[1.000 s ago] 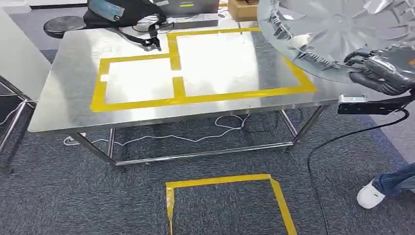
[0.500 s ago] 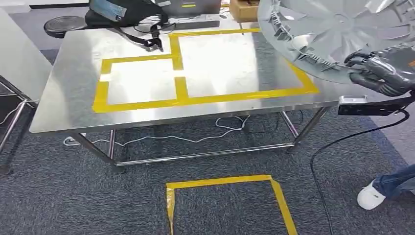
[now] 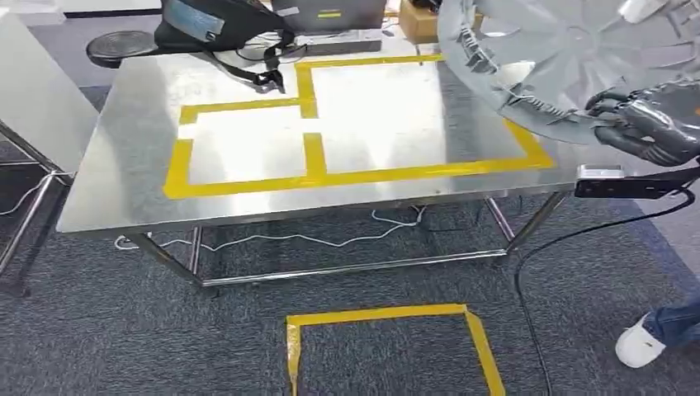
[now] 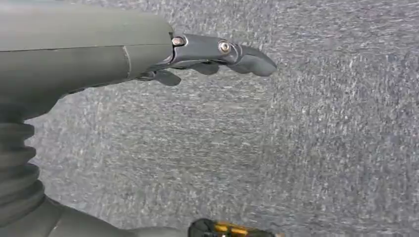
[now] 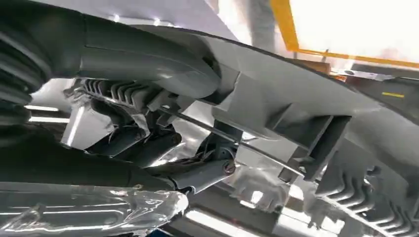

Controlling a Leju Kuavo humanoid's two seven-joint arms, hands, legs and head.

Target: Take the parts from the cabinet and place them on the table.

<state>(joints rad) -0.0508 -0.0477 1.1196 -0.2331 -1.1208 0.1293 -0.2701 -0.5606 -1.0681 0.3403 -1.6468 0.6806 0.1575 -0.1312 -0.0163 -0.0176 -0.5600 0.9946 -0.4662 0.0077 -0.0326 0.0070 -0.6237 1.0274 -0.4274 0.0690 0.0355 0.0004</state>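
A large round silver part [image 3: 569, 58], ribbed on its underside [image 5: 296, 133], hangs tilted above the far right corner of the steel table [image 3: 124, 148]. My right hand [image 3: 648, 124] grips its near rim from the right, fingers [image 5: 148, 143] curled under the edge. Yellow tape [image 3: 314, 157] marks two rectangles on the tabletop, both bare. My left hand [image 4: 207, 57] hangs over grey carpet, fingers apart, holding nothing.
A black bag [image 3: 219, 21] with straps and a laptop [image 3: 330, 16] sit at the table's far edge. A yellow tape square [image 3: 388, 342] marks the carpet in front. Cables [image 3: 289, 239] trail under the table. A person's shoe [image 3: 640, 342] stands at lower right.
The whole view has shifted: the table now sits a little lower and further right in the picture. The part stays in my right hand's grip, in much the same place in the picture.
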